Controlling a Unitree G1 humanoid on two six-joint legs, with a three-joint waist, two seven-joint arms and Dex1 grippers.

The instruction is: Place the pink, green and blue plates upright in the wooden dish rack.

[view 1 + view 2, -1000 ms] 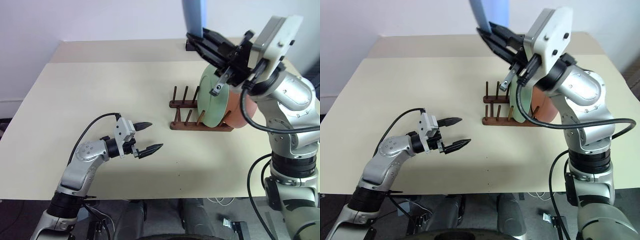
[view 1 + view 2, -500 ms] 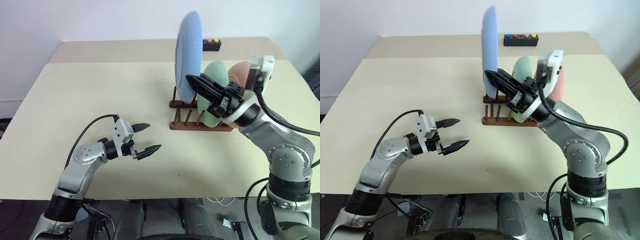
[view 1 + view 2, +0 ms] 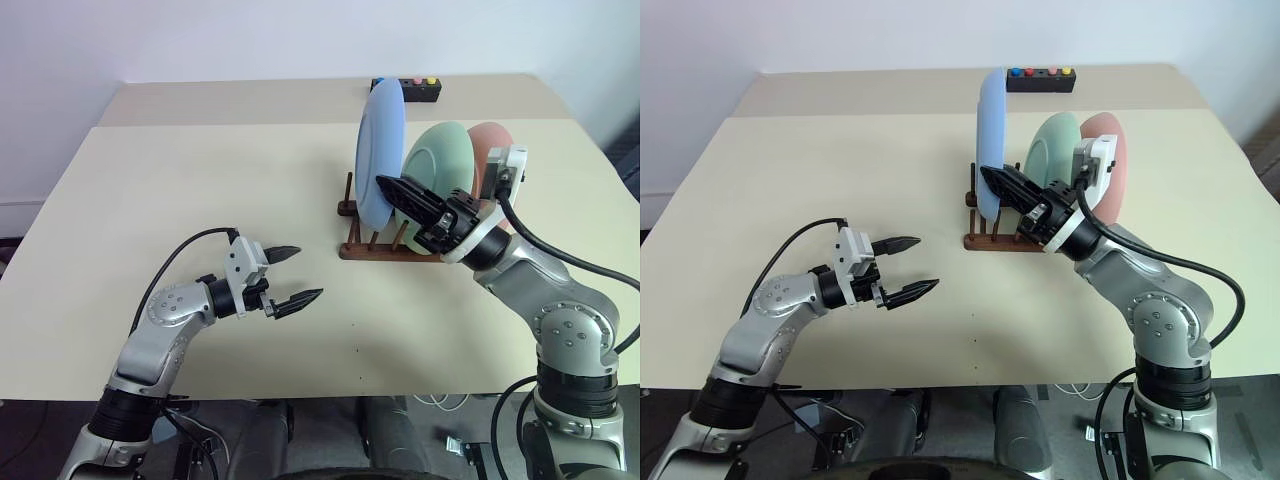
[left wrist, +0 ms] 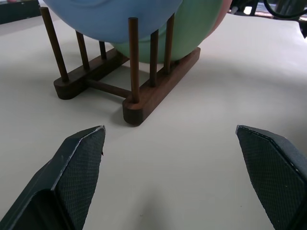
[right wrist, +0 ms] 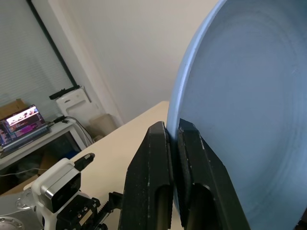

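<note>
Wooden dish rack point(image 3: 400, 245), right of table centre, held 2 plates upright: green plate point(image 3: 440, 165) in the middle, pink plate point(image 3: 490, 150) at its right end; blue plate was over its left end, not yet seated. Right gripper point(image 3: 392, 190) was clamped on the near rim of the blue plate, fingers point(image 5: 158, 167) pressed to either face. Left gripper point(image 3: 298, 274) hung with jaws spread wide and empty over the table point(image 3: 180, 180), well apart from the rack, to its near left.
</note>
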